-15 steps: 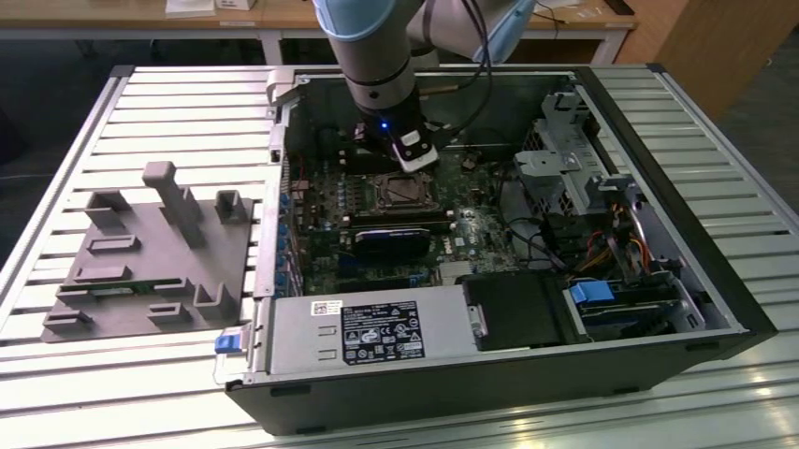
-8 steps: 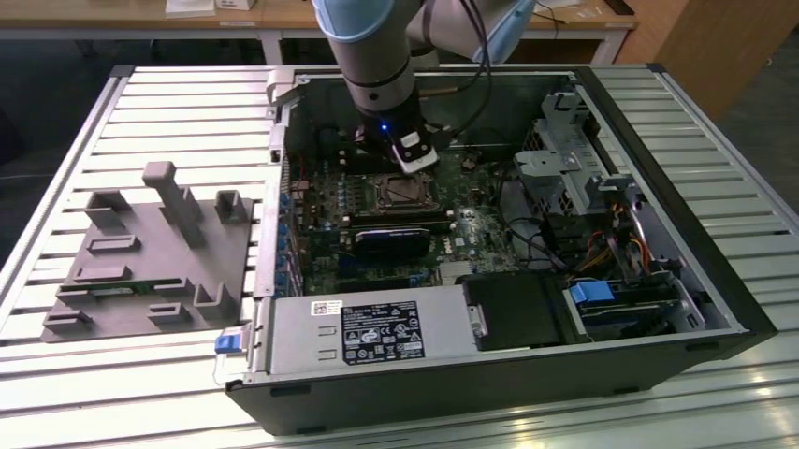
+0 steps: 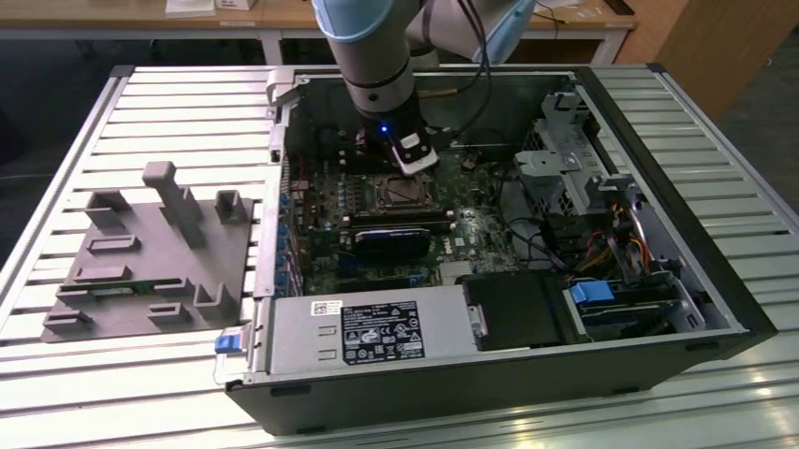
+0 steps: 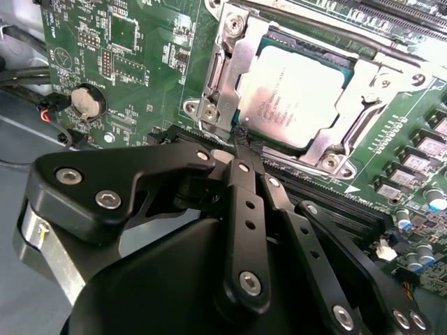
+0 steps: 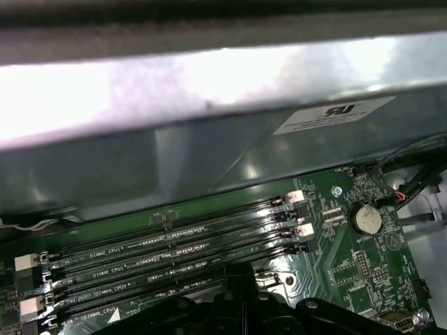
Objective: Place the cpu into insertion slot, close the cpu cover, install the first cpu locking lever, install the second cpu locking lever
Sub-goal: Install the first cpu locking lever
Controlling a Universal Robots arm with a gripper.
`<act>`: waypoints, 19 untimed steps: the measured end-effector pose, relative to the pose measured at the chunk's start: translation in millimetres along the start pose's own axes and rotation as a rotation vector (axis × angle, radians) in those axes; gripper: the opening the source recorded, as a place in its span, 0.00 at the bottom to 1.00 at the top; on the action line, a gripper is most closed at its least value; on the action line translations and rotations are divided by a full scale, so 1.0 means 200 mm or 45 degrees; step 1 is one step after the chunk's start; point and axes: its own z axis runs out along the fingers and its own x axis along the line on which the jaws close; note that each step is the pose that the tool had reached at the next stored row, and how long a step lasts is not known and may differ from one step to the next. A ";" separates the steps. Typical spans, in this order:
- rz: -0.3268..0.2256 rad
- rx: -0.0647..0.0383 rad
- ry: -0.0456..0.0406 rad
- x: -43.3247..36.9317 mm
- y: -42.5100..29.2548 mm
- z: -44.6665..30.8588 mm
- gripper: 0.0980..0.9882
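The cpu [image 4: 293,94], a flat silver-grey square chip, lies in the insertion slot [image 3: 399,192] on the green motherboard inside the open computer case. The cpu cover [image 4: 241,66], a silver metal frame, lies down around the chip's edges. A thin metal lever rod [image 4: 318,19] runs along one side of the socket. My gripper [image 4: 239,145] has its black fingers [image 4: 246,209] drawn together to one tip, which sits at the socket's corner beside a screw [image 4: 207,112]. Nothing is pinched there. In the exterior view the gripper [image 3: 410,157] hangs just behind the socket.
Long black memory slots [image 5: 174,251] run close beside the gripper, and a coin battery [image 4: 87,101] sits nearby. The case wall [image 5: 209,153] rises behind. A power supply [image 3: 362,332] and a drive cage [image 3: 574,159] crowd the case. A grey fixture block [image 3: 150,253] stands on the exterior view's left.
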 end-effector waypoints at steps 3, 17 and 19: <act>0.000 0.000 0.000 0.001 0.000 0.002 0.01; 0.000 0.000 0.000 -0.001 0.008 0.003 0.01; 0.000 0.001 0.000 0.000 0.010 0.002 0.01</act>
